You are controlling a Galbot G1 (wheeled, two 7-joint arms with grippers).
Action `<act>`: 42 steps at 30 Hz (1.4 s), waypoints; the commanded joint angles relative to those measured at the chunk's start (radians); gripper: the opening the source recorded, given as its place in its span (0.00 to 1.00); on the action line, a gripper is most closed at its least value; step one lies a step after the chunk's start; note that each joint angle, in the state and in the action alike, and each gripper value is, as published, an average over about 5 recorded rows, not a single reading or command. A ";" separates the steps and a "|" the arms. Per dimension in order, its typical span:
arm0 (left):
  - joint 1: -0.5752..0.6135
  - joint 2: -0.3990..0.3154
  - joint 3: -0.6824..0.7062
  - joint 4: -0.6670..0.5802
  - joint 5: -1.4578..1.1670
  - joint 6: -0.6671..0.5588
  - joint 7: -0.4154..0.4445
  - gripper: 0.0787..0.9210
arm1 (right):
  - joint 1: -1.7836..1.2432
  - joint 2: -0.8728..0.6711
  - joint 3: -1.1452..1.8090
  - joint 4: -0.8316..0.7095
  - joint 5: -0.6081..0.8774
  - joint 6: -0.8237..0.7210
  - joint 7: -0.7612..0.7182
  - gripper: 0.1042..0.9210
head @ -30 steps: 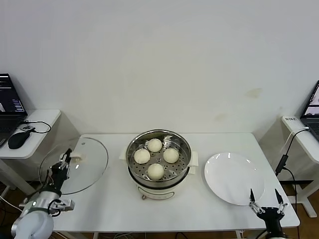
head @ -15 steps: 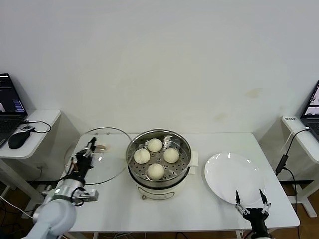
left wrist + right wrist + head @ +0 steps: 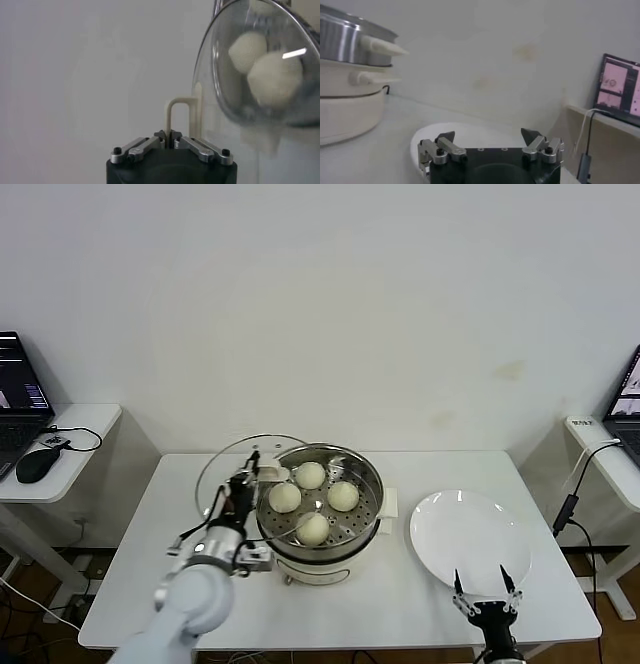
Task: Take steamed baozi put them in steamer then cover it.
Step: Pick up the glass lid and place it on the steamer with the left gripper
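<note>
Now the left tool (image 3: 248, 481) holds the cover (image 3: 240, 476) beside the steamer (image 3: 320, 499).

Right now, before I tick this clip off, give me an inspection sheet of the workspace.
Surface: white table, bare along the near edge.
Job's things: four baozi sit on the perforated tray of the steamer; the cover is tilted over the steamer's left rim, not seated.
Clutter: white plate, nothing on it.
Grippers: left gripper shut on the cover's handle; right gripper open at the near edge by the plate.
Cables: one hangs off the right side desk.
Surroundings: laptop and mouse on the left side desk; plain wall.
</note>
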 commanded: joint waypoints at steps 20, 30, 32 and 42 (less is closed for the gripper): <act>-0.069 -0.303 0.137 0.138 0.259 0.037 0.077 0.06 | 0.002 0.007 -0.036 -0.037 -0.068 -0.008 0.007 0.88; -0.036 -0.310 0.120 0.145 0.280 0.023 0.067 0.06 | 0.000 0.007 -0.049 -0.038 -0.070 -0.008 0.005 0.88; -0.031 -0.311 0.116 0.148 0.283 0.020 0.065 0.06 | -0.001 0.007 -0.050 -0.039 -0.071 -0.007 0.005 0.88; -0.028 -0.323 0.102 0.170 0.285 0.010 0.051 0.06 | -0.002 0.004 -0.052 -0.042 -0.072 -0.007 0.003 0.88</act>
